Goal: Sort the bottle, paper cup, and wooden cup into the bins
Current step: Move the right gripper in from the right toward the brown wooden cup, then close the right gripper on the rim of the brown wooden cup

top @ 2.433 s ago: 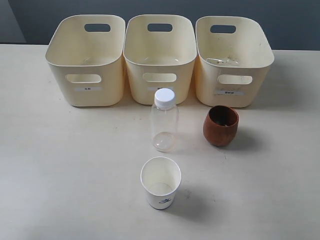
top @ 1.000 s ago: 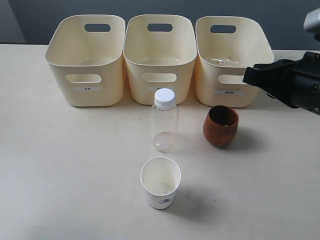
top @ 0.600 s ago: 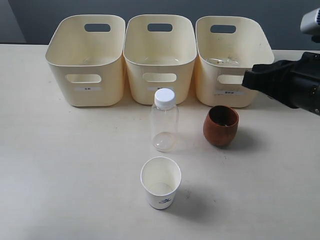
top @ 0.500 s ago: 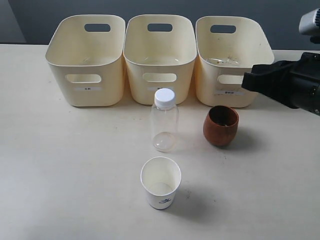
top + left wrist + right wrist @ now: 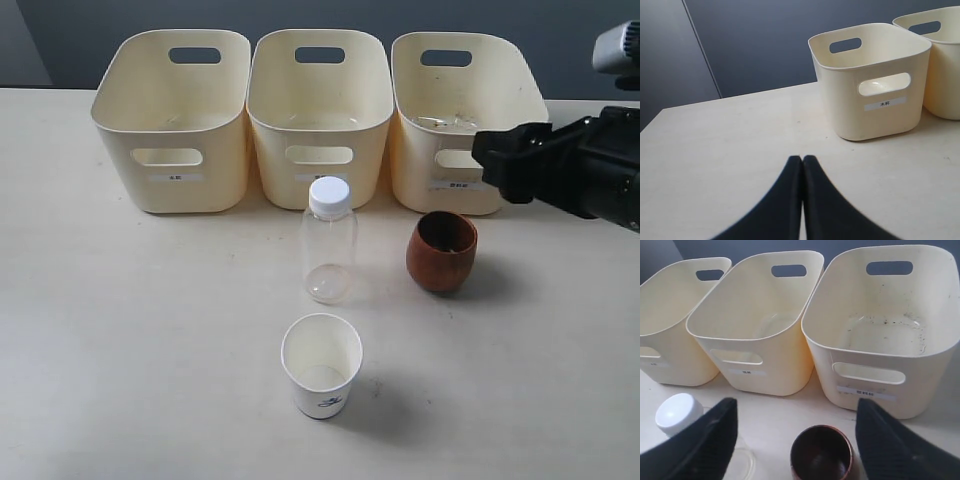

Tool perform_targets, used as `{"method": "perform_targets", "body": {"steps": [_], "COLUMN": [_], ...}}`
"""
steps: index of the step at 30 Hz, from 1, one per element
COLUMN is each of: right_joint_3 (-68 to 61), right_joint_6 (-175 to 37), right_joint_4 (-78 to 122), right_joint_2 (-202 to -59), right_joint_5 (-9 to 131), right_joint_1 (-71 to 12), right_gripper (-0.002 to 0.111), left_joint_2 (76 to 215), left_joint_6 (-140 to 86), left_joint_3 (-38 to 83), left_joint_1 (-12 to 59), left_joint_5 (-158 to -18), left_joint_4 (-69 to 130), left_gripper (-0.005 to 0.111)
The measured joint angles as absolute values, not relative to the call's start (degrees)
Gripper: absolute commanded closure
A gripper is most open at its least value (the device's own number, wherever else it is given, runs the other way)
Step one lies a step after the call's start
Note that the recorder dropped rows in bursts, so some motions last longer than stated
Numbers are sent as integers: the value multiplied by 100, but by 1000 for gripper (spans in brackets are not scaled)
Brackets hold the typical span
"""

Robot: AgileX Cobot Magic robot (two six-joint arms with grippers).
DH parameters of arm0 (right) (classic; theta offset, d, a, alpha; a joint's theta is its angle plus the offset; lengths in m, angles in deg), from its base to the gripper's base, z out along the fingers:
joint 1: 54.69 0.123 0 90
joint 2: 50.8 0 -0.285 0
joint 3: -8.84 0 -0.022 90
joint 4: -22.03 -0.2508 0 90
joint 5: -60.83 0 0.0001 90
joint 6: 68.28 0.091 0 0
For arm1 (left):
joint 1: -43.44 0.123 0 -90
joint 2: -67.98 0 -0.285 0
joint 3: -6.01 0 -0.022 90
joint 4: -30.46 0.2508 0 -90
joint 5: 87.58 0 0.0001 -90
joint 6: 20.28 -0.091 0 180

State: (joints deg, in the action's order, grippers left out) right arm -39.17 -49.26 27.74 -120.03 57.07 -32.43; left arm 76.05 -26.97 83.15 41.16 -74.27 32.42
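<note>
**Right tool open near the wooden cup; all three items on the worktop**

Three matching cream plastic bins (image 5: 320,185) with oval handle cutouts stand side by side along the far part of the pale worktop (image 5: 120,350). Each has a small white label on its front.

The small clear plastic bottle (image 5: 329,250) with a white screw cap stands upright just in front of the middle bin. The rounded reddish-brown wooden cup (image 5: 442,255) sits upright to the bottle's right, in front of the right-hand bin (image 5: 415,185), whose floor carries dark specks. The small white paper cup (image 5: 321,375), with a blue mark on its side, stands upright nearer the camera, in front of the bottle. All three are apart from one another and outside the bins.

The black right tool (image 5: 796,407) reaches in from the right edge of the exterior view, in front of the right-hand bin. Its jaws are spread wide and hold nothing. In its wrist view the wooden cup lies between the two fingers, untouched.

The left tool (image 5: 802,170) has its jaws pressed together, empty, above bare worktop near the leftmost bin.
</note>
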Motion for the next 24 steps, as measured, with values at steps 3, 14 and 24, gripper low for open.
{"method": "perform_targets", "body": {"steps": [3, 14, 24], "right_joint_3": [-3917, -3917, -3917], "right_joint_6": [-4926, -4936, -4925], "right_joint_4": [2774, 2774, 2433], "right_joint_2": [-12071, -12873, -13252], "right_joint_5": [5742, 6083, 5965], "right_joint_1": [-3243, -3243, -3243], "right_gripper": [42, 42, 42], "left_joint_2": [7605, 7605, 7605], "left_joint_6": [-2697, -2697, -2697], "left_joint_3": [8315, 8315, 8315], "left_joint_1": [4116, 4116, 4116], "left_joint_5": [-7427, -7427, -7427], "left_joint_4": [3242, 3242, 3245], "left_gripper": [107, 107, 107]}}
